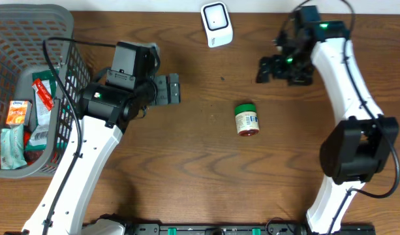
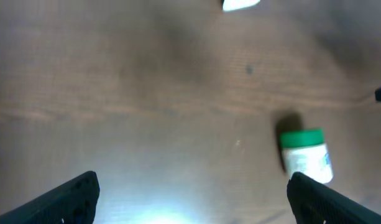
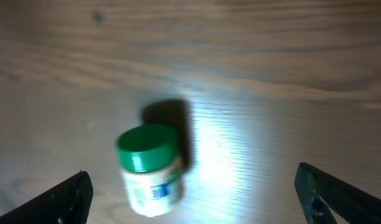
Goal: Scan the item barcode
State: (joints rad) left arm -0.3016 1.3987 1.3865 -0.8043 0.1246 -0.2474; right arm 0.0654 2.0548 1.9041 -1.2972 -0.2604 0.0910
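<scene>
The item is a small white jar with a green lid point(image 1: 246, 119), lying on its side mid-table. Its barcode does not show clearly. The white scanner point(image 1: 216, 25) stands at the far edge. My left gripper point(image 1: 175, 89) hangs open to the jar's left, nothing between its fingers. In the left wrist view the jar point(image 2: 305, 155) sits just above the right fingertip point(image 2: 327, 199), and the gripper point(image 2: 193, 205) is open over bare wood. My right gripper point(image 1: 263, 69) is open to the jar's far right. In the right wrist view the jar point(image 3: 150, 168) lies ahead of the open gripper point(image 3: 193, 196).
A grey wire basket point(image 1: 62, 39) holding several packaged goods stands at the left edge, beside the left arm. The table is dark wood. A white corner of the scanner point(image 2: 240, 4) peeks in at the top of the left wrist view.
</scene>
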